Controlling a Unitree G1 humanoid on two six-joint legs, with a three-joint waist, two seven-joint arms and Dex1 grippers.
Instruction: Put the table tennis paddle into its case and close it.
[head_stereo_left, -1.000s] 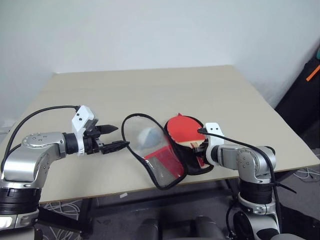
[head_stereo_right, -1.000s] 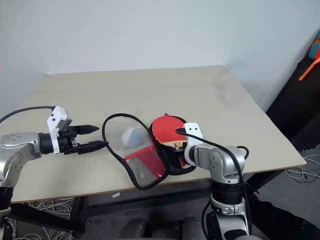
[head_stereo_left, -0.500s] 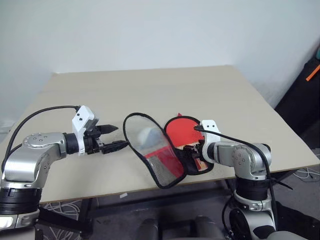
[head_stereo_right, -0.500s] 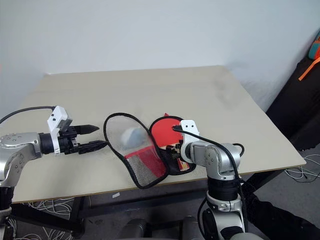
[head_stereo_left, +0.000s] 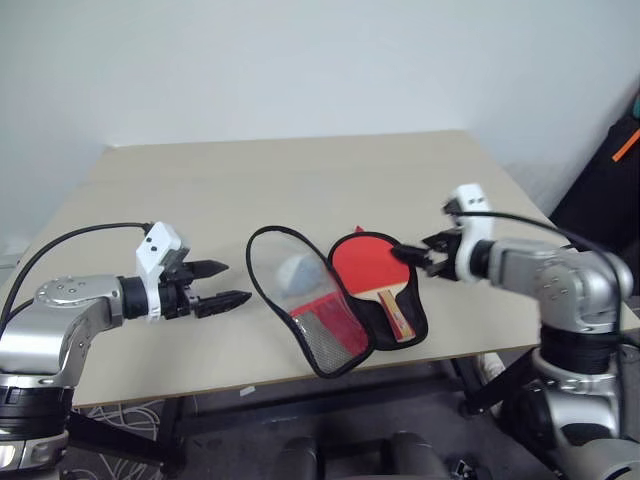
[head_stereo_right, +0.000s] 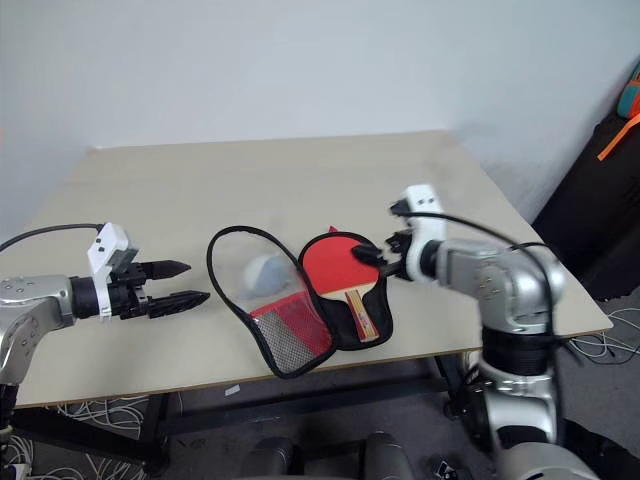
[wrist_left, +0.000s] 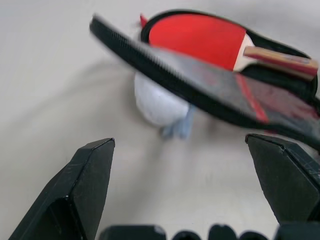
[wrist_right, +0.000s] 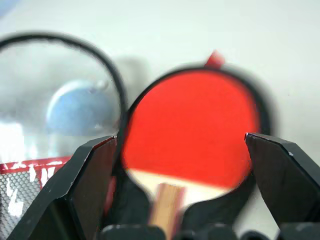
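On the table (head_stereo_left: 300, 170), my right gripper (head_stereo_left: 417, 254) has let go and lifted, wide open; the paddle (head_stereo_left: 365, 268) lies in the open case (head_stereo_left: 320, 340). My left gripper (head_stereo_left: 222, 283) waits open; closing probably comes next.

Red paddle (head_stereo_left: 372, 272) inside open case (head_stereo_left: 310, 330)

Beige table (head_stereo_left: 300, 170) – plain white wall (head_stereo_left: 300, 60) behind.

Case (head_stereo_left: 330, 310): raised clear flap veils a pale rounded lump (head_stereo_left: 293, 270), identity indistinct. Paddle (head_stereo_left: 370, 268): blade's right edge hidden behind right tool (head_stereo_left: 419, 255).
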